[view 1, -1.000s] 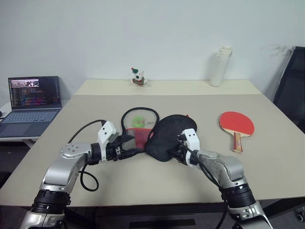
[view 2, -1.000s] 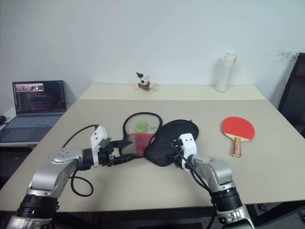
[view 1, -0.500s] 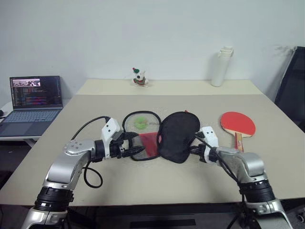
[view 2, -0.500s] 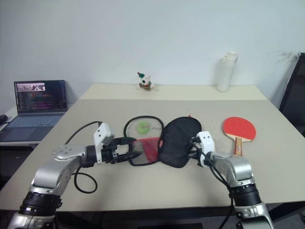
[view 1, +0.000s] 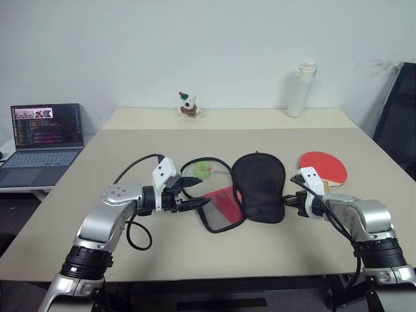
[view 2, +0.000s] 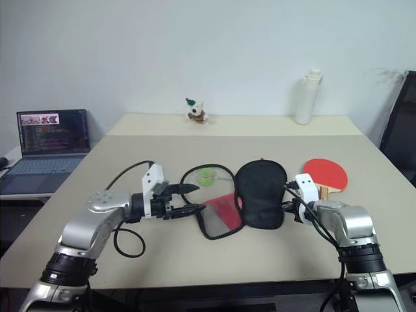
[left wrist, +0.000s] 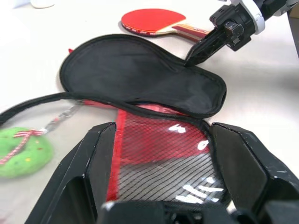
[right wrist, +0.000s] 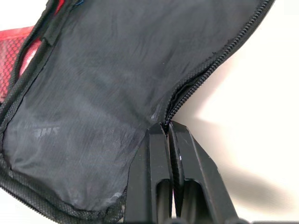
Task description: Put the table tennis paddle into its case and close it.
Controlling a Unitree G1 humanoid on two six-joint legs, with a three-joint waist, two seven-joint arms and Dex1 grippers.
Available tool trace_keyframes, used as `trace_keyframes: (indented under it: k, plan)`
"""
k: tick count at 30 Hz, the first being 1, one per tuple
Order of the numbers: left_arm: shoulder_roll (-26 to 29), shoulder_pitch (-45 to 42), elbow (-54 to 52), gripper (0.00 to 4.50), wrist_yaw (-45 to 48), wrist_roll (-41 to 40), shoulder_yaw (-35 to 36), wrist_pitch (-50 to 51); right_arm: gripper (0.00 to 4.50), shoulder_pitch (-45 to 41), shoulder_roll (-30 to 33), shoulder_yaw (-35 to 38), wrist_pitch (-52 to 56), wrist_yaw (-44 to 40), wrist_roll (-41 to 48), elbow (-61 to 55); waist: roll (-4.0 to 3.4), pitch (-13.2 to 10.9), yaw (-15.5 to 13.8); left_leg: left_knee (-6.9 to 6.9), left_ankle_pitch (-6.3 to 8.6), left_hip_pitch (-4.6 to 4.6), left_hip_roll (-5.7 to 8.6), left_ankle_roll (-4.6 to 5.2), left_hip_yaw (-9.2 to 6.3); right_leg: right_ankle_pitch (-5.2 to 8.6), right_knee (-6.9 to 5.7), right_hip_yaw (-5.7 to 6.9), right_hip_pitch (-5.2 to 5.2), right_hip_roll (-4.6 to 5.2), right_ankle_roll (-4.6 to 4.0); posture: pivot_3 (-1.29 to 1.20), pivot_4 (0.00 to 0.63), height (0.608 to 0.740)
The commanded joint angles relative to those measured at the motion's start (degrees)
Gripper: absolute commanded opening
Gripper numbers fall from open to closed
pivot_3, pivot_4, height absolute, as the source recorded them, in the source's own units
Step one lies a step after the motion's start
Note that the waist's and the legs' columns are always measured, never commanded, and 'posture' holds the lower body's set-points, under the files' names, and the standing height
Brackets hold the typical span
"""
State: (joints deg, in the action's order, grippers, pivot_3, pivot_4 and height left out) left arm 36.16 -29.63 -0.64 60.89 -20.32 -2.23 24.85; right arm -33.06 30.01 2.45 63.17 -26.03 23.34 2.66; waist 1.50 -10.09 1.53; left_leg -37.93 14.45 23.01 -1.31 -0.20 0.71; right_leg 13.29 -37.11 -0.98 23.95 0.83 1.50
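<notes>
The soft black-and-red zip case (view 1: 250, 195) lies unzipped mid-bench, floppy; the right gripper (right wrist: 167, 128) pinches its zipper edge, the left gripper (left wrist: 159, 140) gapes. The stiff red wooden-handled paddle (view 1: 323, 168) waits at three o'clock: grasp its handle.

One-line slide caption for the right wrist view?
Right gripper, fingers shut on the zipper edge of the case, its black flap spread open.

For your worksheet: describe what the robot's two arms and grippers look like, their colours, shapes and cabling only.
Both arms have rounded silver-grey metal shells with ribbed black bands at the joints. A boxy white module sits on each wrist. The left gripper and right gripper each have two tapered black fingers. Black cables loop loosely outside each forearm, the left arm's in a wide arc.
</notes>
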Motion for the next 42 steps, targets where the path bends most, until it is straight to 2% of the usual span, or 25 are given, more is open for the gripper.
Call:
trace_keyframes:
  k: [1,5,8,15,19,24,30,41,42]
  plan:
    - [-0.28,-1.55,0.30,3.56,0.61,-0.09,-0.22,-1.31,0.05,-0.32,0.91,2.23,-0.24,-0.17,0.21,-1.48,0.00,0.00,0.00,0.00,0.00,0.00,0.00,0.00,0.00,0.00,0.00,0.00,0.00,0.00,0.00,0.00,0.150,0.740]
    - [-0.63,-1.84,0.67,3.56,0.73,-0.13,-0.60,-1.56,0.05,0.01,0.02,2.49,-1.12,0.58,-0.12,-1.78,0.00,0.00,0.00,0.00,0.00,0.01,0.00,0.00,0.01,0.00,0.00,-0.01,0.00,0.00,0.01,0.00,0.150,0.740]
    - [-0.68,-1.82,0.68,3.56,0.86,-0.18,-0.64,-1.60,0.67,0.01,-0.26,3.35,-1.55,1.65,-0.34,-1.92,0.00,0.00,0.00,0.00,0.00,0.01,-0.01,0.00,0.03,0.00,0.00,-0.03,0.02,0.00,0.01,0.00,0.150,0.740]
    - [0.16,-0.51,-0.33,3.56,1.11,-0.51,0.26,-1.17,3.07,0.36,2.21,8.11,0.17,1.94,1.60,-7.71,0.00,0.00,-0.01,0.00,0.00,0.05,-0.01,0.00,0.04,0.00,0.00,-0.04,0.06,-0.01,0.01,0.00,0.150,0.740]
    - [0.56,0.16,-0.71,3.56,1.00,-0.90,0.71,-0.75,4.46,-0.62,3.73,12.49,-1.10,4.66,0.12,-6.82,0.00,0.00,-0.01,0.00,0.00,0.05,-0.01,0.00,0.04,0.00,-0.01,-0.04,0.06,-0.01,0.01,0.00,0.150,0.740]
    - [0.04,-1.66,0.00,3.56,2.26,-1.94,0.25,-0.19,4.46,-3.67,2.93,12.89,-7.73,13.87,-7.44,5.82,0.01,0.00,0.01,-0.02,0.00,0.02,-0.01,0.00,0.11,0.00,-0.02,-0.09,0.05,-0.01,0.01,0.00,0.150,0.740]
    - [-0.32,-4.73,1.20,3.56,4.92,-3.07,-0.23,-0.20,4.46,-9.00,-0.61,14.24,-12.63,18.35,-9.23,20.21,0.01,-0.01,0.13,0.01,0.00,0.04,-0.05,0.00,0.20,-0.05,-0.01,-0.19,0.11,-0.09,-0.07,0.00,0.150,0.740]
    - [-0.10,-5.54,2.08,3.56,5.34,-2.53,-0.26,-1.18,4.46,-13.70,-3.01,10.57,-21.05,18.26,-12.93,35.78,0.01,-0.01,0.29,0.00,0.00,-0.01,-0.09,0.00,0.30,-0.10,-0.02,-0.31,0.10,-0.13,-0.09,0.00,0.150,0.740]
    - [0.06,-5.19,1.83,3.56,5.19,-2.48,-0.15,-1.19,4.30,-13.75,-3.13,10.73,-21.34,18.58,-13.01,36.35,0.02,-0.01,0.30,-0.01,0.00,-0.02,-0.10,0.00,0.31,-0.10,-0.02,-0.31,0.09,-0.13,-0.08,0.00,0.150,0.740]
